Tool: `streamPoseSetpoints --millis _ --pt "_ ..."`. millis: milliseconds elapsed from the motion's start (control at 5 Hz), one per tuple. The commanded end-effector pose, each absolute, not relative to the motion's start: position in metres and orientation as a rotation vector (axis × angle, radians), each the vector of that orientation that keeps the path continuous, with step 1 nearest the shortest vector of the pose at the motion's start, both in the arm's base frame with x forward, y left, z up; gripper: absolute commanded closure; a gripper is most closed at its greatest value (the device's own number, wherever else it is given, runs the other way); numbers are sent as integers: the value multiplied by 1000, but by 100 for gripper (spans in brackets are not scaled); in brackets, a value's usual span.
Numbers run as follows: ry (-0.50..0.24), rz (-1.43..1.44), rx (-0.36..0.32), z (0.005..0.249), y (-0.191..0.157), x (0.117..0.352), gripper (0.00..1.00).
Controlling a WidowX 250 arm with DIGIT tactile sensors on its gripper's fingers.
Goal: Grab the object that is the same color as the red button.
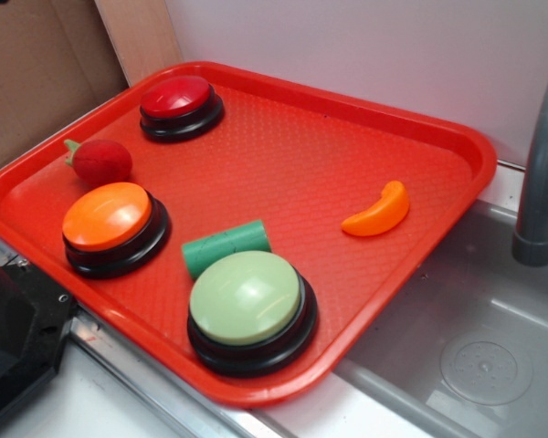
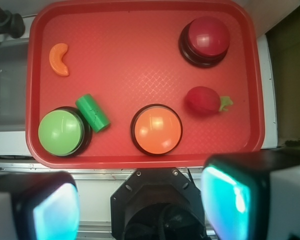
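The object, a small round red toy fruit (image 1: 101, 161) with a green leafy stem, lies on the red tray (image 1: 292, 146) near its left rim; the wrist view shows the same fruit (image 2: 202, 100) at the right. The red button (image 1: 176, 99) with a dark red dome on a black base stands at the tray's far left corner, and the wrist view has this button (image 2: 206, 37) at its upper right. My gripper (image 2: 140, 205) hangs high above the tray's near edge, open, nothing between its fingers (image 2: 230, 200). The gripper is out of the exterior view.
An orange-domed button (image 1: 110, 222), a pale green-domed button (image 1: 247, 306), a green cylinder (image 1: 226, 246) and an orange crescent (image 1: 378, 212) also sit on the tray. A grey sink (image 1: 475, 356) with a faucet (image 1: 539, 173) lies to the right. The robot's black base (image 1: 14, 338) is at lower left.
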State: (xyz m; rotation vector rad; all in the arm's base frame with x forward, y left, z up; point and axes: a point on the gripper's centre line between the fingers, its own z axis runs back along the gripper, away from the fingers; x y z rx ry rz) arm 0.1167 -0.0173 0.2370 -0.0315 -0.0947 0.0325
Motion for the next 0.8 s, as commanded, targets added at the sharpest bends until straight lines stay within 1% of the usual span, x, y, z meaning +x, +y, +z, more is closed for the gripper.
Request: streamPoseSetpoints --millis 0,200,400,600 --pt "-95 33 -32 237 -17 117 0" --pt "-92 273 -23 217 -5 135 0" --pt "-101 506 -32 190 17 153 0" --pt "-203 753 47 157 46 167 0"
